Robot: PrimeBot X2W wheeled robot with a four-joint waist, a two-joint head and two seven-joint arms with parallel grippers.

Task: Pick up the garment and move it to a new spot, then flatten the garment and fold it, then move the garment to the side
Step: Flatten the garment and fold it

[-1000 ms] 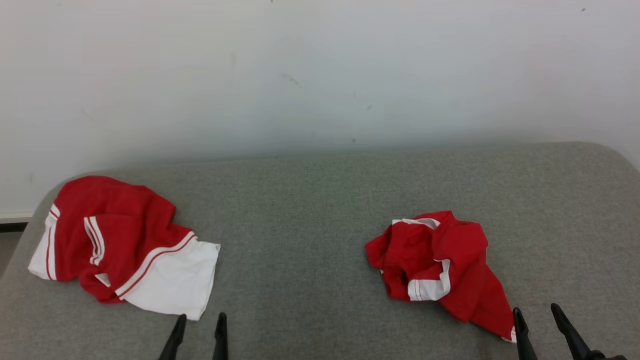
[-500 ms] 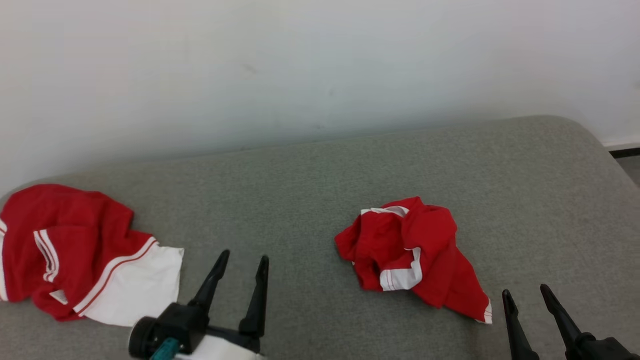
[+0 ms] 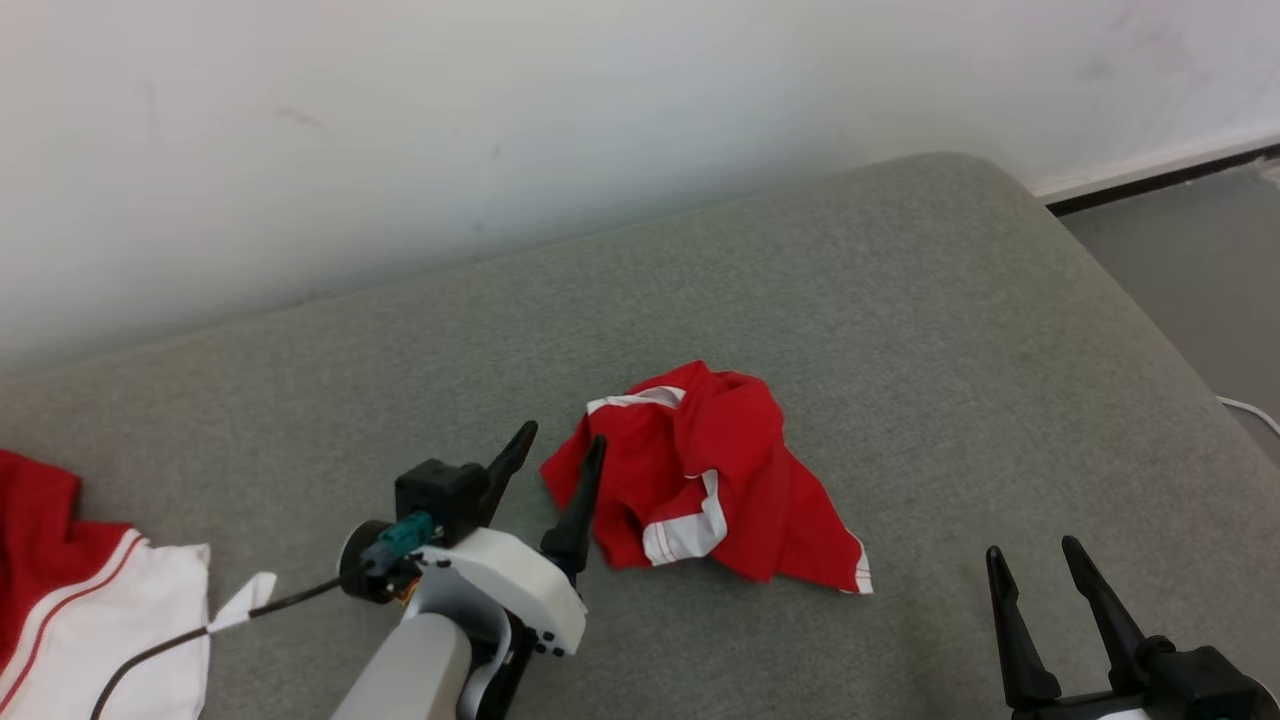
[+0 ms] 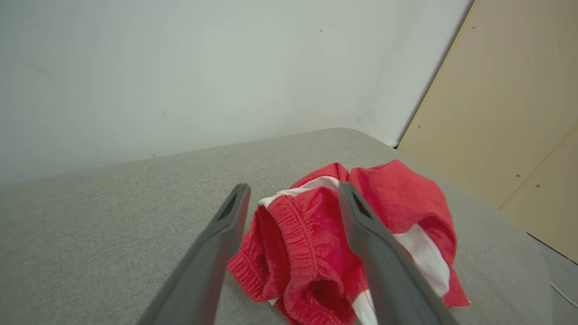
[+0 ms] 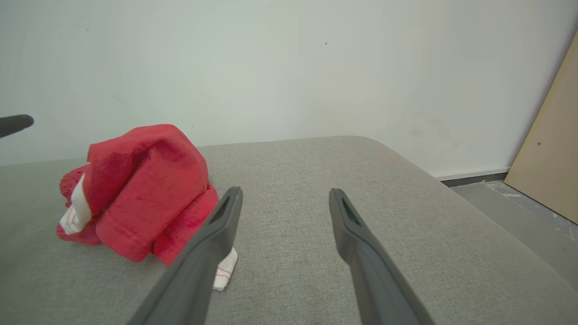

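Crumpled red-and-white fabric garment [image 3: 705, 480] heaped mid grey upholstered cushion [image 3: 900, 300]. Left gripper [image 3: 563, 434] spread, empty, at cushion middle; right gripper [image 3: 1031, 547] spread too, near cushion front edge. Risk — shallow pinch on one loose fold, garment slips free.

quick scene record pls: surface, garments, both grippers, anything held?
surface: grey cushion against a white wall
target: crumpled red garment with white trim, mid-cushion
other: red and white garment, at the head view's left edge
left gripper: open, fingers at the crumpled red garment's edge; contact unclear
right gripper: open, apart from the garment
held: nothing
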